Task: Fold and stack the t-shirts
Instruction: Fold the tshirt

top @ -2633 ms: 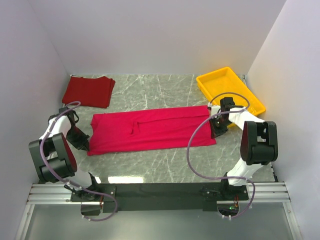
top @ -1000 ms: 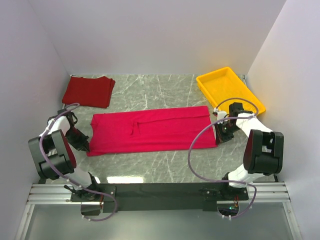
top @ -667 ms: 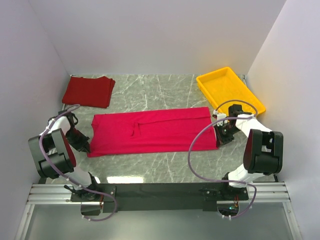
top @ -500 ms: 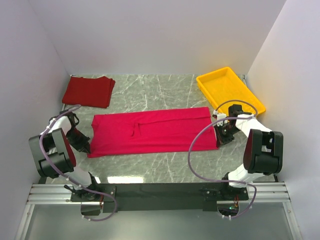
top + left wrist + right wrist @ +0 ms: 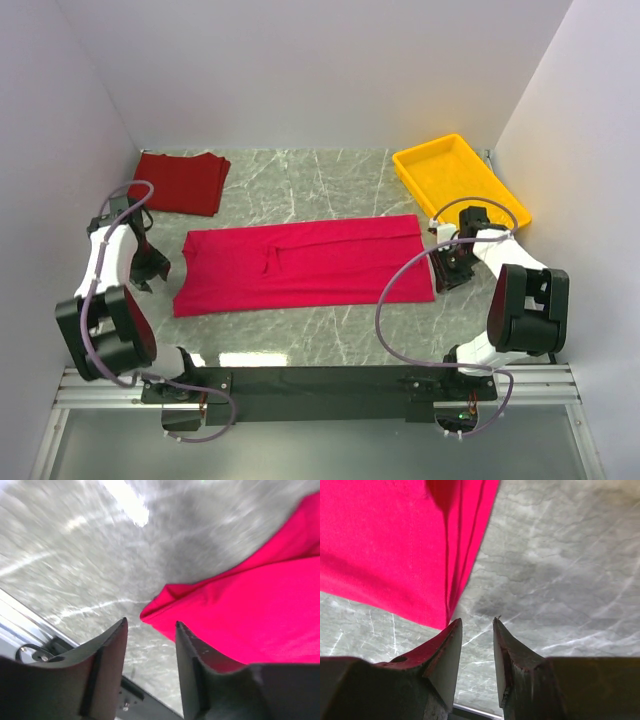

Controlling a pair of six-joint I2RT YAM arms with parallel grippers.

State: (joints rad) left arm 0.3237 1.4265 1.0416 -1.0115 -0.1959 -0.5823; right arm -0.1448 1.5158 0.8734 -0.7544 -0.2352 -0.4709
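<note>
1. A grey marbled table top (image 5: pixel 330 180) is enclosed by plain white walls (image 5: pixel 300 70) on the left, far and right sides. A metal rail (image 5: pixel 320 382) carrying both arm bases is seen along the near edge.
2. A shallow yellow plastic tray (image 5: pixel 455 180) is set at the far right corner of the table.
3. A bright crimson cloth t-shirt (image 5: pixel 305 262) is spread as a long flat band across the middle of the table, with a lengthwise fold line showing along it. A darker maroon cloth t-shirt (image 5: pixel 180 182) is laid folded at the far left corner, only a small gap from the crimson one.
4. In the top view the left gripper (image 5: pixel 150 272) is placed near the crimson t-shirt's left end, with bare table between them. The right gripper (image 5: pixel 446 272) is placed just beside the shirt's near right corner.
5. What the top view does not settle is given by the wrist views. From the left wrist, the left gripper (image 5: pixel 150 627) is seen with its jaws parted and nothing clamped; a folded corner of the crimson t-shirt (image 5: pixel 260 610) is seen beyond the gap, over blurred table (image 5: pixel 75 555).
6. From the right wrist, the right gripper (image 5: pixel 476 622) is likewise seen unclamped and empty. Layered edges of the crimson t-shirt (image 5: pixel 385 540) are shown to the left of the gap, lying flat on the table (image 5: pixel 560 565).
</note>
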